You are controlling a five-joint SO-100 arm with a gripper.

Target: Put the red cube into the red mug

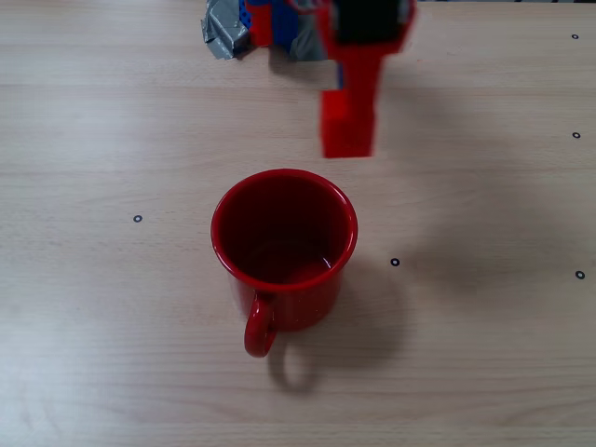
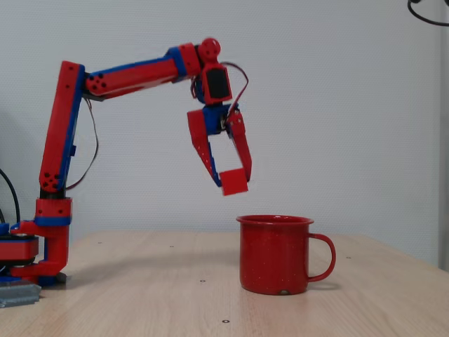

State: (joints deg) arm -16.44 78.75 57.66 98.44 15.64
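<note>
A glossy red mug (image 1: 284, 244) stands upright on the wooden table, its handle toward the bottom of the overhead fixed view; in the side fixed view the red mug (image 2: 275, 254) has its handle on the right. Its inside looks empty. The red cube (image 2: 234, 182) hangs in the air, pinched between the tips of my gripper (image 2: 231, 182), above and just left of the mug's rim. Seen from overhead, the cube (image 1: 347, 130) and gripper (image 1: 349, 126) lie beyond the mug's far rim, slightly to the right.
My red and blue arm's base (image 2: 31, 256) is clamped at the table's left end in the side view. Small black ring marks (image 1: 138, 219) dot the wooden table (image 1: 484, 354). A grey taped part (image 1: 226, 33) sits at the top edge overhead.
</note>
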